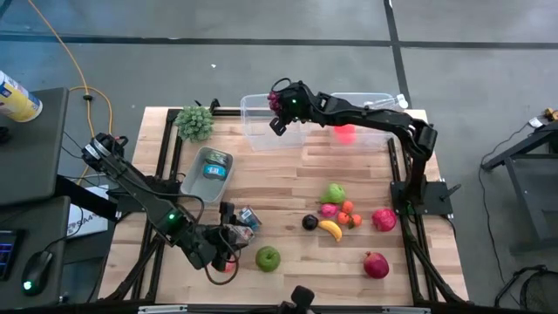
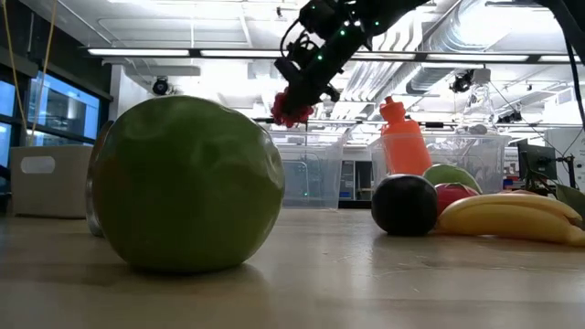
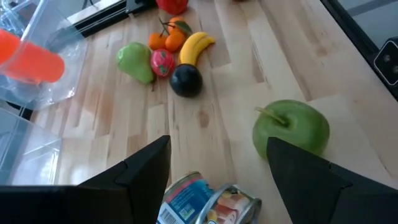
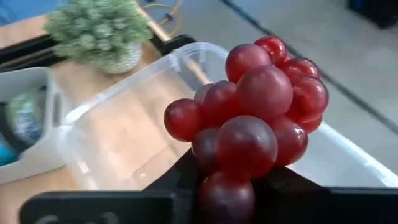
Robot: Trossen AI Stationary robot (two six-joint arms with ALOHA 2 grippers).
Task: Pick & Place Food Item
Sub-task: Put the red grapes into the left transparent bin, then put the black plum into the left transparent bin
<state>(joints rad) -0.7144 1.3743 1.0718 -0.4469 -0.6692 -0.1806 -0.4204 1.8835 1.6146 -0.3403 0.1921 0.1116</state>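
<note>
A bunch of red grapes [image 4: 249,118] hangs in the air with my right gripper [image 1: 279,106] shut on it, over the far rim of a clear plastic bin [image 1: 266,131] at the table's far side. The low view shows the grapes [image 2: 291,108] high above the table. My left gripper [image 3: 217,146] stands open near the table's front edge. A small labelled can [image 3: 208,202] lies on the wood below and between its fingers, touching neither. A green apple [image 3: 290,127] rests on the table just beyond it. My right gripper pinches the grape bunch between its two fingers at the grapes nearest the wrist [image 4: 227,190]. The rest of the bunch sticks out past the fingertips. The fingers slant downward, coming from the table's right side. The bunch is lifted clear above the bin.
A second clear bin [image 1: 370,109] with an orange-red bottle [image 1: 346,133] stands beside the first. A potted plant [image 1: 195,122] and a grey tray [image 1: 207,170] are at the far left. A pear [image 1: 335,193], banana [image 1: 330,229], dark plum [image 1: 309,222] and red fruits [image 1: 384,218] lie at right.
</note>
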